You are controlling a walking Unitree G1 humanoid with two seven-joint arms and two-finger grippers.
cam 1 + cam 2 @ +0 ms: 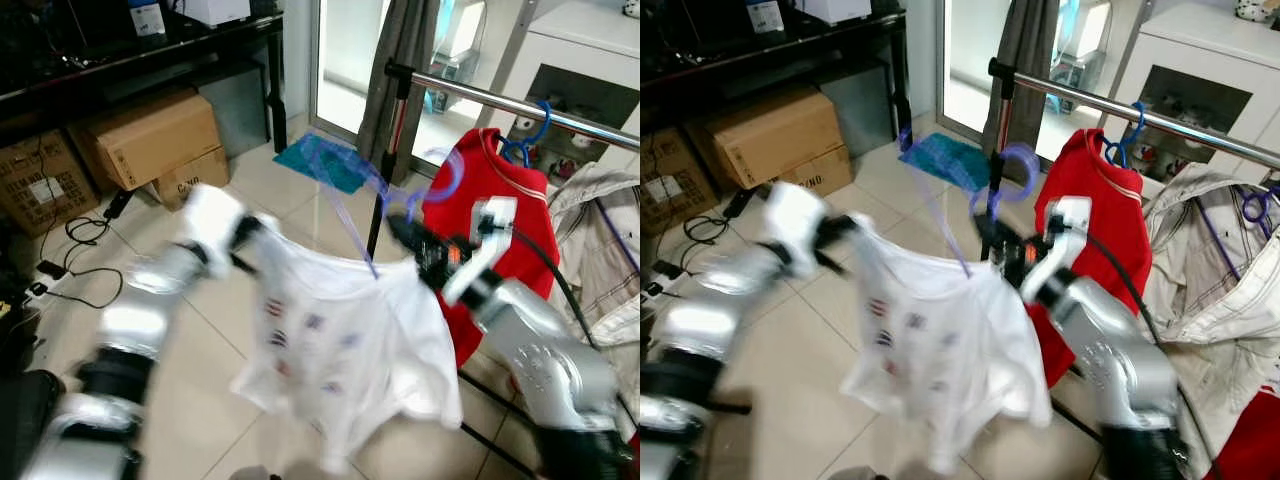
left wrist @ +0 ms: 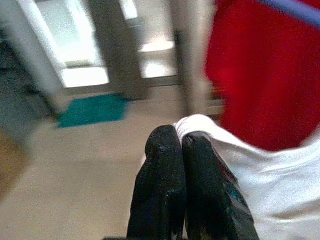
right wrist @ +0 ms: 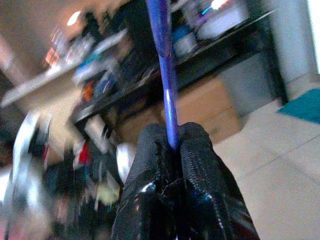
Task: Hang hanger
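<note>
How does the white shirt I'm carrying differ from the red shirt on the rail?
The white shirt is off the rail, held by the left gripper, with its hanger in the right; the red shirt already hangs from the metal rail. The white one carries small printed marks; the red one looks plain. Both sit on bluish hangers.

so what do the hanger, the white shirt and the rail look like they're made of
Hanger: likely plastic; thin, glossy translucent purple-blue rod, pinched in the right gripper.
White shirt: soft thin fabric, probably cotton knit; it drapes and bunches where the left gripper pinches it.
Rail: metal by its look; shiny silver tube with bright reflections.
</note>
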